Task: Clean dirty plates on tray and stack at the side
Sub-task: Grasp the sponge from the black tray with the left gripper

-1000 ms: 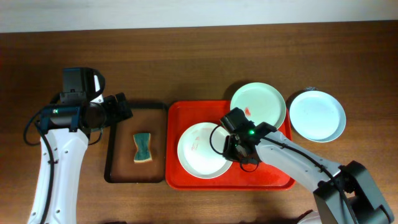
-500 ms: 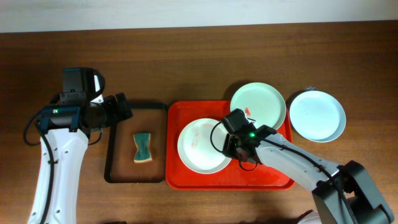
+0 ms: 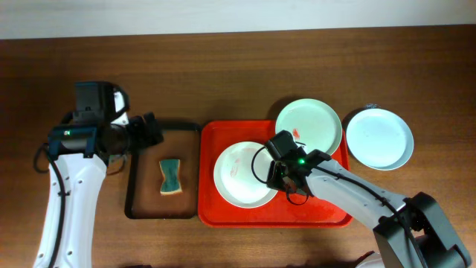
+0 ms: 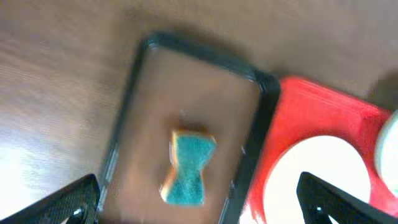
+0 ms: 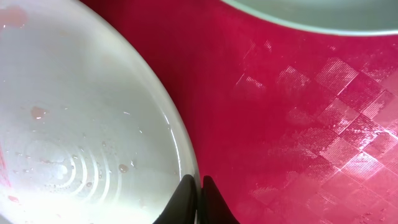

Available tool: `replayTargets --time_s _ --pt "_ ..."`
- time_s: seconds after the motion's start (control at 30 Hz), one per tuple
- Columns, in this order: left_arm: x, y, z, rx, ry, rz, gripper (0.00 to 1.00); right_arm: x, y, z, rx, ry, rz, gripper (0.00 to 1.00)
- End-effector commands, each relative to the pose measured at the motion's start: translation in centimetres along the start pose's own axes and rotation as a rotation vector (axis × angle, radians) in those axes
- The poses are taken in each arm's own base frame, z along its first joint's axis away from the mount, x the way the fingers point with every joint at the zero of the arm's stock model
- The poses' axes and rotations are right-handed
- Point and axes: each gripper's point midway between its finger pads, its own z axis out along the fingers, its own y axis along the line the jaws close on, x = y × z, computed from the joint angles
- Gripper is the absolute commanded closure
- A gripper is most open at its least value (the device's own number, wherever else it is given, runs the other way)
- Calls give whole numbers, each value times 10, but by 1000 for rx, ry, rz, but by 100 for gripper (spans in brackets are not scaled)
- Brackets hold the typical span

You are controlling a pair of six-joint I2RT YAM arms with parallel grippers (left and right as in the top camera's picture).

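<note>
Right gripper (image 5: 198, 194) jaws are closed on the white plate (image 3: 238, 175) at its right rim; left gripper (image 4: 199, 205) jaws stand fully open, empty, above the sponge (image 4: 188, 169).

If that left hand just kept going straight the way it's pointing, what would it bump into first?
Probably the green sponge lying in the brown tray: the wrist view shows it centred between the fingers of the open left hand, though depth is unclear.

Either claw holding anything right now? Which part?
Right claw pinches the white plate by its right rim. Left claw is open and holds nothing.
</note>
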Motion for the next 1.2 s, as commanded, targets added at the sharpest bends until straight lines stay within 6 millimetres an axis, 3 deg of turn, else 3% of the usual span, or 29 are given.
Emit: replayTargets --time_s 0.0,0.07,0.1,0.13,0.33,0.43,0.6,0.7,0.73,0.9,1.17 --pt "33 -22 8 68 105 49 3 3 -3 2 16 5 -1 96" --pt "51 -17 20 14 147 82 12 3 -3 2 16 5 -1 96" --pt "59 -9 28 -42 157 104 23 3 -4 2 17 6 -1 96" --pt "68 -5 36 -67 174 119 27 3 -4 2 17 6 -1 96" --pt "88 5 56 -82 216 118 36 3 -3 2 16 6 -1 95" --pt "97 9 61 -91 240 116 48 3 -3 2 16 6 -1 95" --pt "110 2 84 -113 320 167 52 3 -3 2 16 6 -1 95" --pt "105 8 125 -209 322 219 57 3 -4 2 18 7 -1 95" --pt "102 10 131 -211 320 206 59 3 -4 2 18 8 -1 95" --pt "94 22 134 -218 310 163 71 3 -4 2 18 7 -1 94" --pt "99 15 134 -205 320 186 75 3 -4 2 18 8 -1 95"
